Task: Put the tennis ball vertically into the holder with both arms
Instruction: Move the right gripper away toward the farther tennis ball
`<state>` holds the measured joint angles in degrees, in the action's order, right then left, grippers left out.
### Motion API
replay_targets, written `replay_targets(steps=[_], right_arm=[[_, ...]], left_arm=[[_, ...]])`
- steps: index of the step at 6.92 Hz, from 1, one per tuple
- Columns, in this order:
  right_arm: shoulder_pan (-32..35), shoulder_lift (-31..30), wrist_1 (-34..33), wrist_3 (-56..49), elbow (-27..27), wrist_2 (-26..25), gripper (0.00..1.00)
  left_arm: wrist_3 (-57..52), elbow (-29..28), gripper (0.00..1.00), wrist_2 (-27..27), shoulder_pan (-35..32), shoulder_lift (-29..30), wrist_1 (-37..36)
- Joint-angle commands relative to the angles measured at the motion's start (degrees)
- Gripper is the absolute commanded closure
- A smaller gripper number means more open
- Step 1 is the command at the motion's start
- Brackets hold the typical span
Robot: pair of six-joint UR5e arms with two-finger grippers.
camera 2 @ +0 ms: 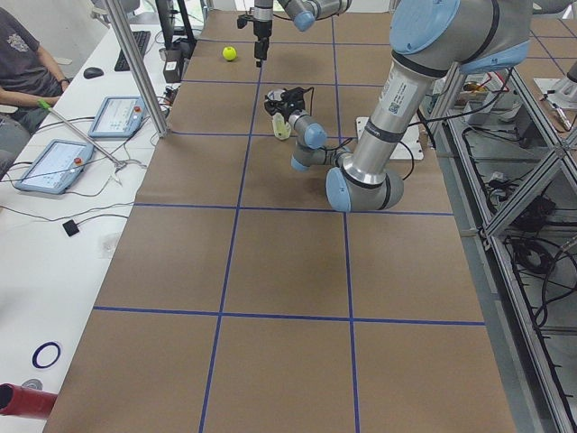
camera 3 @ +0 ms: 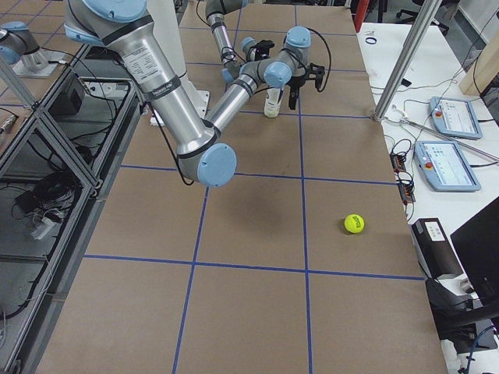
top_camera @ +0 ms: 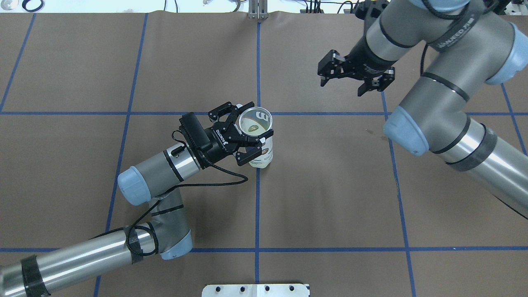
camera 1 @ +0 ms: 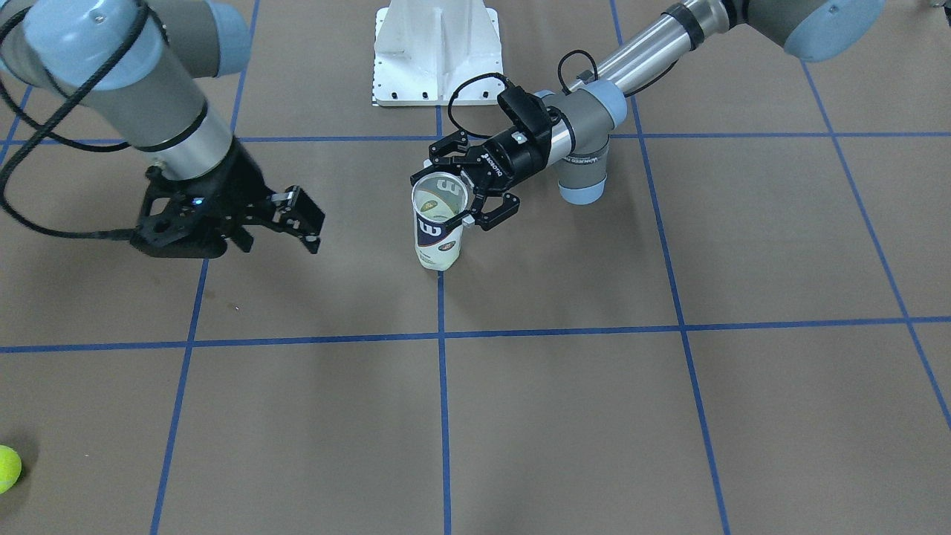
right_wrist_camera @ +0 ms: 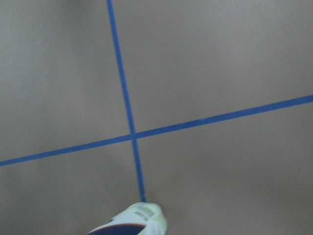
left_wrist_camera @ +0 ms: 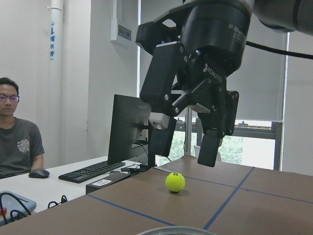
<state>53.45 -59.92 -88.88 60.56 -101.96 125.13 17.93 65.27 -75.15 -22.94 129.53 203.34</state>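
Observation:
The holder (camera 1: 438,227) is a clear tube with a navy and white "W" label. It stands upright on the brown table near the middle (top_camera: 260,142). My left gripper (camera 1: 448,195) comes in from the side and is shut on the holder near its open top (top_camera: 254,131). My right gripper (top_camera: 345,84) is open and empty, hanging above the table well off to one side of the holder (camera 1: 278,232). A yellow-green tennis ball (camera 1: 7,468) lies alone near one edge of the table. It also shows in the left wrist view (left_wrist_camera: 175,182), beyond the right gripper's fingers (left_wrist_camera: 208,147).
The white pedestal (camera 1: 437,52) stands on the robot's side of the table. Blue tape lines (right_wrist_camera: 128,117) grid the brown tabletop. An operator (left_wrist_camera: 17,142), a keyboard and a monitor are on a side desk beyond the ball. Tablets (camera 2: 54,167) lie there too.

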Motion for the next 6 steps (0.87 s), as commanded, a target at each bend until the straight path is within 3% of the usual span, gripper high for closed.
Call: replay_targets(steps=[1,3,5,6], right_arm=[[7.69,-5.11,0.63,-16.03,8.2,0.2,0.0],[12.98,-4.25,2.55,-24.06,20.34,0.02,0.01],[15.36,-2.41,11.33,-24.26,32.82,-1.28,0.01],[15.54,-1.7,11.97,-24.26,34.7,-5.21,0.01]], left_arm=[[0.0,0.04,0.11,0.0,0.0,-0.15,0.04],[0.0,-0.05,0.11,0.0,0.0,-0.42,0.13],[0.0,-0.05,0.11,0.0,0.0,-0.42,0.13],[0.0,0.03,0.11,0.0,0.0,-0.42,0.21]])
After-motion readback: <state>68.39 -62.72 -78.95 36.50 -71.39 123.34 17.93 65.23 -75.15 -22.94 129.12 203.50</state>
